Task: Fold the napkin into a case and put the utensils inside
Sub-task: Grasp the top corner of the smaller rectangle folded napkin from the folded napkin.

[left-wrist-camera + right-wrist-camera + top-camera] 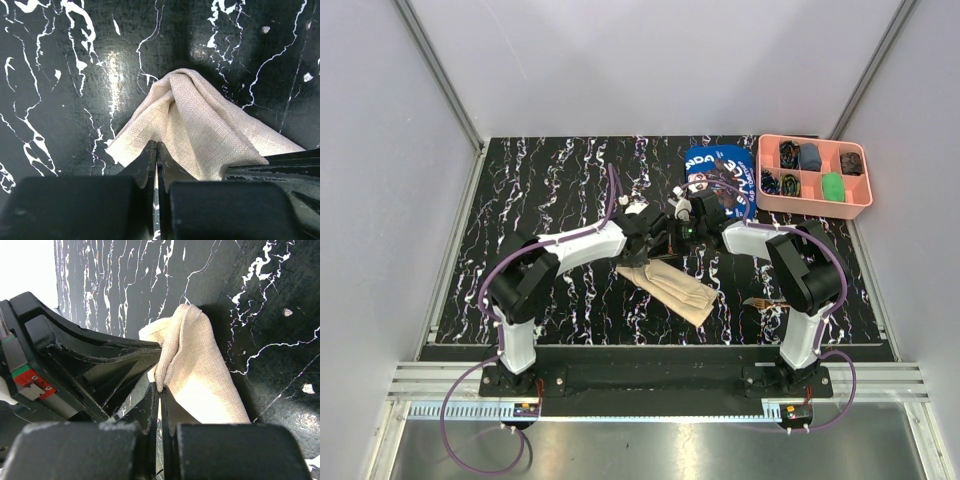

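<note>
— Where was the napkin?
— On the table, mid-front between the arms, a crumpled strip slanting toward the right base.
— And the left gripper?
— Clamped tight on the cloth's far left end.
— The right gripper?
— Pinched closed too, on a raised fold, just beside the left one.
— The tray?
— Far right corner, well apart.

Robotics lab cell indicated: worktop with black marble print boxed in by plain white panels on aluminium profiles; left arm and right arm bolted to slotted rail; purple cables exposed.
</note>
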`<state>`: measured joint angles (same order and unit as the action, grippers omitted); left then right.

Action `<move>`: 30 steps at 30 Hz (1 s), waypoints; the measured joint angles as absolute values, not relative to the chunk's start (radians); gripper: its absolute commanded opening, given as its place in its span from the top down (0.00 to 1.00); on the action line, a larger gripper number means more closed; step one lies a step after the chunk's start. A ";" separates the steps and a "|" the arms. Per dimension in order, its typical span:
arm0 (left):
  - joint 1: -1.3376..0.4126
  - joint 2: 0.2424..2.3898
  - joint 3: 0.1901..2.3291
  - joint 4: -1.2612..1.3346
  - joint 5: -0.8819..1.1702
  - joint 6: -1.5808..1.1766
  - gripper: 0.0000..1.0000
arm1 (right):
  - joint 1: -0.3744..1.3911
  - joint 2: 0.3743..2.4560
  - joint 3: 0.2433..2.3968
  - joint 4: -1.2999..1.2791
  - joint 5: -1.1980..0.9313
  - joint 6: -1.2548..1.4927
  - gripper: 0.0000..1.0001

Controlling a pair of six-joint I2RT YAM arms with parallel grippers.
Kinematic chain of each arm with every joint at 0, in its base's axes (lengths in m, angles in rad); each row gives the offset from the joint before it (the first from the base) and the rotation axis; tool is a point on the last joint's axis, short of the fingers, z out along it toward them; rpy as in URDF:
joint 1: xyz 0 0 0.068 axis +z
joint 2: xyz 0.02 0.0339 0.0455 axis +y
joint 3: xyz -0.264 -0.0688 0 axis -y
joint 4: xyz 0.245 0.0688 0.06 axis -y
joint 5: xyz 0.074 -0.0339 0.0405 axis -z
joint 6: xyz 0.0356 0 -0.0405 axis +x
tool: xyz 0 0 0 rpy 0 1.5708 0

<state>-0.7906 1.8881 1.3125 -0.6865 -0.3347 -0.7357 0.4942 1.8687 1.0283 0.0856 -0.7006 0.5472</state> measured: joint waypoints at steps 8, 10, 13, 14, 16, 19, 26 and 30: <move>-0.799 1.803 1.259 -0.633 -0.355 -0.742 1.00 | 0.494 1.884 1.028 0.089 -0.706 0.551 1.00; -0.799 1.766 1.235 -0.611 -0.356 -0.744 1.00 | 0.495 1.897 1.028 0.093 -0.718 0.557 1.00; -0.799 1.738 1.211 -0.566 -0.353 -0.750 1.00 | 0.498 1.923 1.028 0.108 -0.741 0.577 1.00; -0.799 1.737 1.202 -0.548 -0.352 -0.752 1.00 | 0.499 1.934 1.029 0.117 -0.753 0.586 1.00; -0.799 1.737 1.185 -0.527 -0.346 -0.755 1.00 | 0.504 1.953 1.029 0.137 -0.768 0.606 1.00; -0.800 1.737 1.173 -0.516 -0.342 -0.757 1.00 | 0.518 1.977 1.029 0.168 -0.792 0.645 1.00; -0.799 1.736 1.160 -0.492 -0.342 -0.757 1.00 | 0.548 2.011 1.056 0.187 -0.826 0.695 0.97; -0.798 1.731 1.134 -0.471 -0.346 -0.760 1.00 | 0.549 2.053 1.082 0.186 -0.848 0.729 0.92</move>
